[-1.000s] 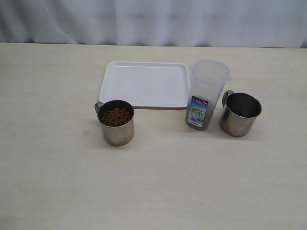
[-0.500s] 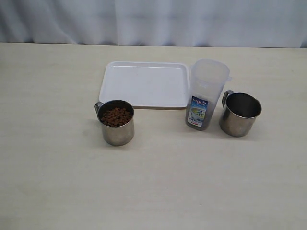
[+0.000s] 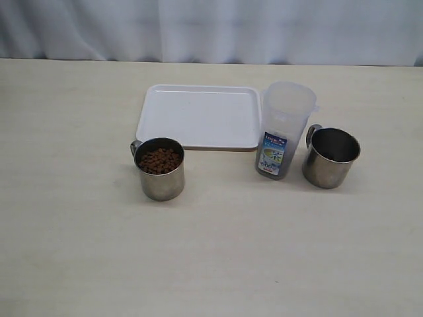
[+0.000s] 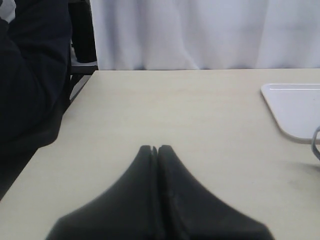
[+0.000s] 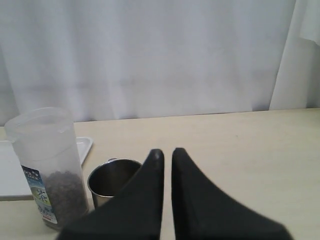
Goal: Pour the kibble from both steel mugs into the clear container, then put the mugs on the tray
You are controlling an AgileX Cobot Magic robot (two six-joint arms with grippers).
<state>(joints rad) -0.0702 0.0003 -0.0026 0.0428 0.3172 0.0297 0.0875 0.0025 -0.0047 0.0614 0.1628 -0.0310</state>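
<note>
Both my jaws are idling closed and empty, the full steel mug [image 3: 160, 168] standing left of the clear container [image 3: 283, 131], nearer my left arm.

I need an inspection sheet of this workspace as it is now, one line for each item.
Surface: pale table, no spills seen.
Job's things: tray empty; filled mug upright before it, holding kibble; clear container upright beside tray, some kibble at bottom; other mug upright beside container, no kibble visible.
Clutter: nothing seen.
Grippers: left gripper shut, empty; right gripper shut, empty.
Cables: nothing seen.
Surroundings: white curtain behind table; dark shape by table edge, unclear.
</note>
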